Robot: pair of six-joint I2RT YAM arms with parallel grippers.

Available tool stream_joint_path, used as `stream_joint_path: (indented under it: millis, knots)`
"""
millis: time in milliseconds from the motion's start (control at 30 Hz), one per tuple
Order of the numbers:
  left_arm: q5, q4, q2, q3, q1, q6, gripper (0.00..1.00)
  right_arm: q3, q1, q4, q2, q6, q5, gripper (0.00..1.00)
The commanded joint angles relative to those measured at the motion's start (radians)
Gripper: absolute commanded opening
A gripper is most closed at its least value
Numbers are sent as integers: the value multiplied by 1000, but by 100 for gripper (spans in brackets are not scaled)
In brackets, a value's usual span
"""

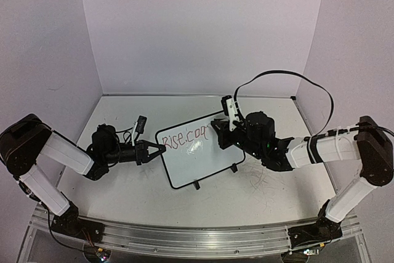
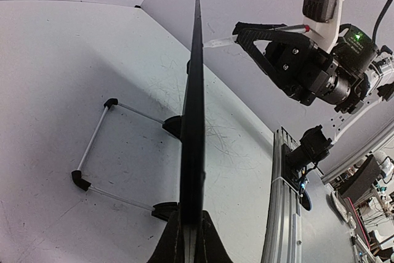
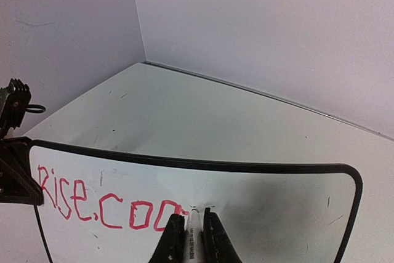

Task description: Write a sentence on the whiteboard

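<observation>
The whiteboard [image 1: 198, 165] stands tilted on its little feet mid-table, black-framed. My left gripper [image 1: 161, 151] is shut on its left edge; in the left wrist view the whiteboard [image 2: 194, 90] runs edge-on out of the left gripper [image 2: 192, 215]. The sentence [image 1: 184, 137] is in red along the top and reads "Rise.coq" [image 3: 104, 204]. My right gripper [image 3: 196, 215] is shut on a white marker [image 3: 196, 235], whose tip touches the whiteboard [image 3: 277, 214] just right of the last red letter. From the left wrist, the right gripper [image 2: 243, 34] holds the marker [image 2: 218, 42] against the board's face.
The board's wire stand [image 2: 92, 146] rests on the scuffed white tabletop behind it. An aluminium rail [image 1: 184, 238] runs along the near edge by both arm bases. White walls close the back and sides. A black cable [image 1: 289, 73] loops above the right arm.
</observation>
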Motion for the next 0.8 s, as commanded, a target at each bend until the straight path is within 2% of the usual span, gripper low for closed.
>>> stream_joint_path:
  millis: [0,267,767]
  knots:
    - [3,-44,7,16,0,13,0,-7,-2,-5,6,23,1,0]
    - [6,-45,9,18,0,12,0,-48,-3,-11,-2,53,-21,0]
    - [11,-47,10,21,-1,13,0,-41,-13,-31,-57,14,90,0]
